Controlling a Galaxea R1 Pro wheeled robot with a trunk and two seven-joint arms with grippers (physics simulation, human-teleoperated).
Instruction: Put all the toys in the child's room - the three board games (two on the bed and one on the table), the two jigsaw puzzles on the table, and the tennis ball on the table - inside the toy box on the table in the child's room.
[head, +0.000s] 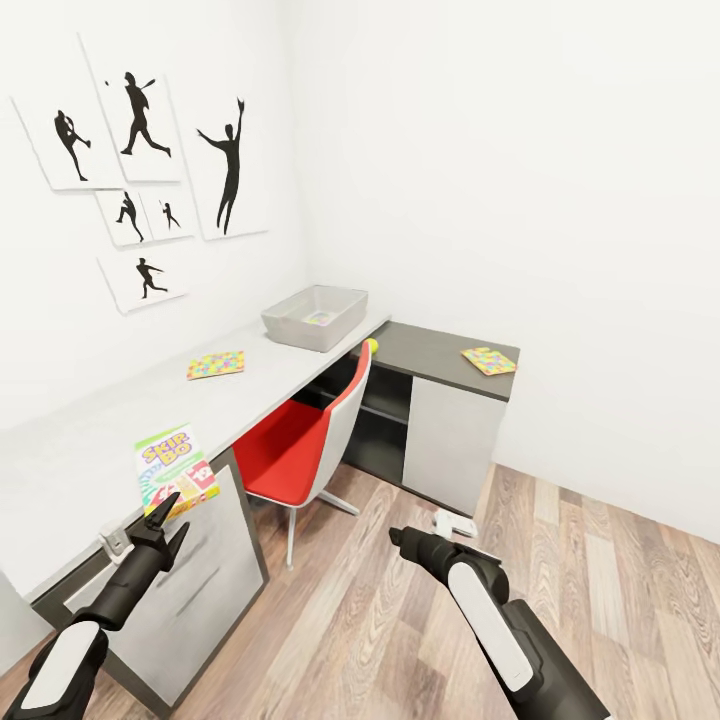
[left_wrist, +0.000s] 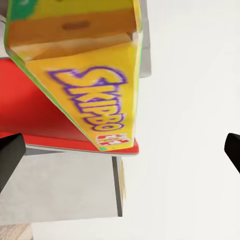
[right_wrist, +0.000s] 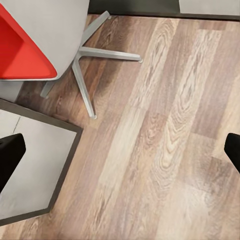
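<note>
The SKIP-BO board game (head: 176, 468) lies on the pale table (head: 90, 440) near its front edge, and close up it is the yellow lettered box (left_wrist: 95, 85). My left gripper (head: 163, 510) is open at the box's near edge, its fingers wide apart (left_wrist: 120, 155) and nothing between them. One jigsaw puzzle (head: 216, 365) lies mid-table, another (head: 489, 360) on the dark cabinet section. The tennis ball (head: 371, 346) peeks out behind the chair back. The toy box (head: 300, 335) stands at the table's far end with something colourful inside. My right gripper (head: 405, 540) is open over the floor (right_wrist: 120, 155).
A red chair with a white back (head: 310, 440) is pushed under the table, its metal legs (right_wrist: 87, 65) spread on the wood-plank floor (head: 560, 560). Drawers (head: 200, 580) front the table beside my left arm. Silhouette pictures (head: 140, 170) hang on the wall.
</note>
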